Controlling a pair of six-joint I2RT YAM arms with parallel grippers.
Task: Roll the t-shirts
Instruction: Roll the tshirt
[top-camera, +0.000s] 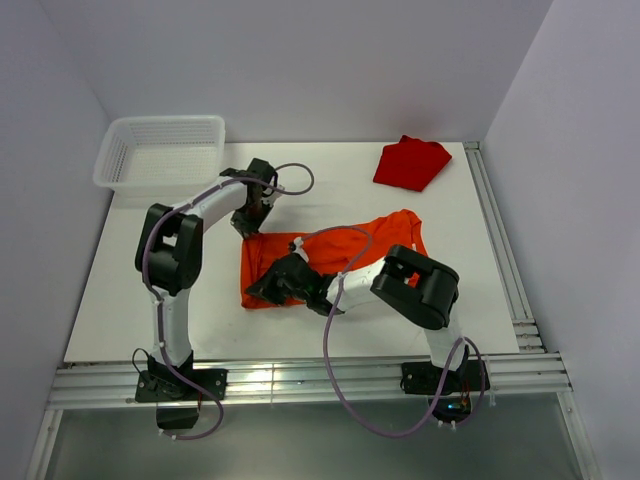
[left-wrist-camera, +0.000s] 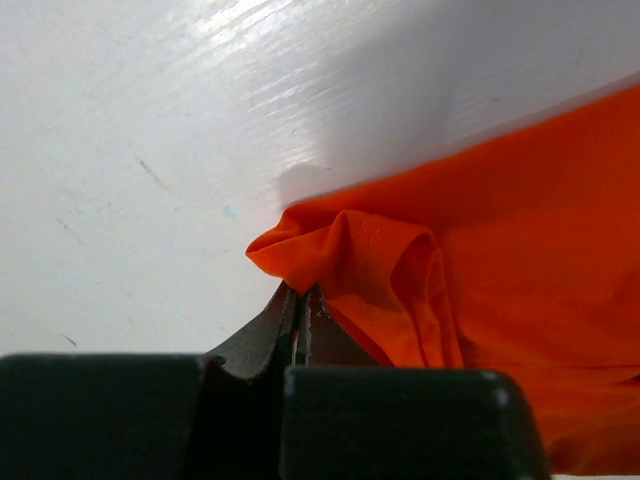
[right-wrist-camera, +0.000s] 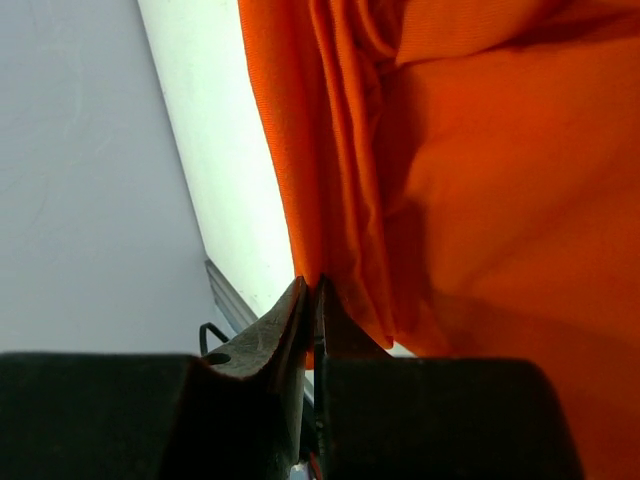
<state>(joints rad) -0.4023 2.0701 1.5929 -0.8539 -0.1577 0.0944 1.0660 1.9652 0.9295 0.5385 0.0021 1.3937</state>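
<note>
The orange t-shirt (top-camera: 345, 250) lies crumpled across the middle of the white table. My left gripper (top-camera: 247, 226) is at its far left corner. In the left wrist view the jaws (left-wrist-camera: 297, 291) are shut on a bunched fold of orange cloth (left-wrist-camera: 520, 250). My right gripper (top-camera: 263, 291) is at the shirt's near left corner. In the right wrist view it (right-wrist-camera: 312, 285) is shut on the orange hem (right-wrist-camera: 500, 180). The darker red t-shirt (top-camera: 410, 163) lies folded at the back right, away from both arms.
A white mesh basket (top-camera: 160, 155) stands at the back left corner, just behind the left arm. Metal rails (top-camera: 300, 380) run along the near edge and the right side (top-camera: 500, 250) of the table. Walls close in on three sides.
</note>
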